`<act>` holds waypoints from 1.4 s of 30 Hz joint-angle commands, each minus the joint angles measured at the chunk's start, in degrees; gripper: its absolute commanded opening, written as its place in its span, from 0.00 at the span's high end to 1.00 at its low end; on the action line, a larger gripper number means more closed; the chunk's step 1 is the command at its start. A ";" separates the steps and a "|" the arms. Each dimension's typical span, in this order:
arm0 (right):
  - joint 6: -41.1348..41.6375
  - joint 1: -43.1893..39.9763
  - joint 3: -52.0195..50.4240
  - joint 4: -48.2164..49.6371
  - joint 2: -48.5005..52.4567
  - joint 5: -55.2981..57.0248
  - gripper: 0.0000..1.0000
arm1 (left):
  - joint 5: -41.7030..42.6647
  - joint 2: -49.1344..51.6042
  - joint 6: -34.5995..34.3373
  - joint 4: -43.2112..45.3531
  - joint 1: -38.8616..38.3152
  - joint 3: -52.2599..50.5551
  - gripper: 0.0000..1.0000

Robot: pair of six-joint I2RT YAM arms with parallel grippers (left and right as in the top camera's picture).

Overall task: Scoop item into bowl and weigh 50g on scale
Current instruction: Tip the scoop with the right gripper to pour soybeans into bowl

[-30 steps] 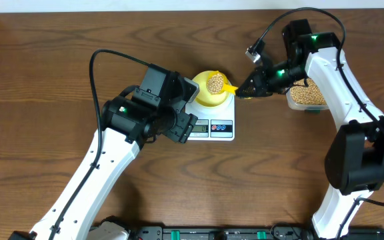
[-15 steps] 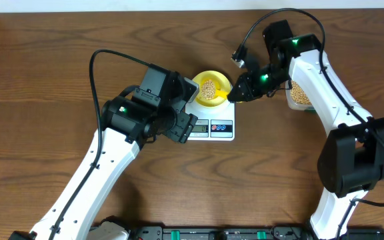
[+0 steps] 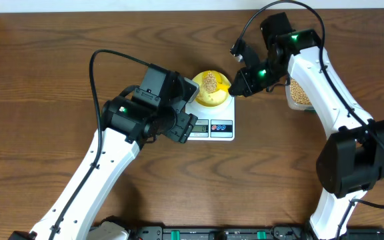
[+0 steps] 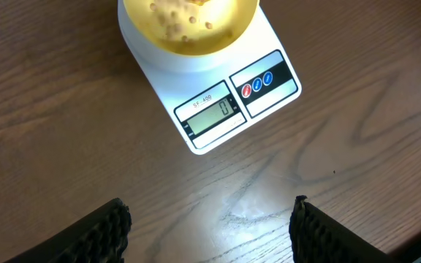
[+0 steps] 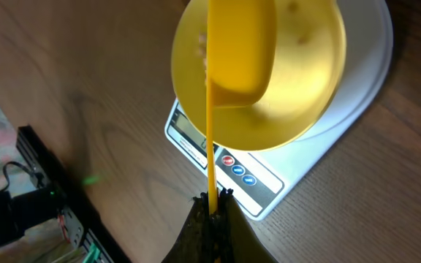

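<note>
The white scale (image 3: 213, 127) stands mid-table with the pale-yellow bowl (image 3: 212, 99) on it. A few tan beans (image 3: 210, 81) lie scattered in the bowl. My right gripper (image 5: 214, 201) is shut on the thin handle of a bright yellow scoop (image 5: 240, 51). The scoop is rolled over above the bowl (image 5: 305, 88), with a few beans showing at its left edge. My left gripper (image 4: 210, 234) hangs open over bare wood just in front of the scale (image 4: 163, 62), holding nothing. The scale's display (image 4: 214, 113) shows 0.
A clear plastic tub (image 3: 300, 93) with more beans sits to the right of the scale, partly under my right arm. My left arm's wrist (image 3: 169, 107) hangs over the scale's left edge. Cables and a rack run along the near table edge.
My right gripper has shifted left and slightly back and rolled the scoop over the bowl, so the beans that lay in the level scoop now tip into the bowl. The left arm stays still.
</note>
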 commanded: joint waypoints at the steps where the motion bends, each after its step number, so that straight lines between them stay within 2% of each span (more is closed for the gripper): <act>1: -1.09 0.68 1.36 -0.20 0.24 1.79 0.99 | -0.37 -1.16 0.55 0.02 -0.07 -0.11 0.27; 23: -2.36 2.23 4.13 -2.21 0.24 8.37 0.99 | -0.37 -1.16 0.55 0.02 -0.07 -0.11 0.27; 42: -4.28 6.69 5.68 -2.71 0.13 16.70 0.99 | -0.37 -1.16 0.55 0.02 -0.07 -0.09 0.27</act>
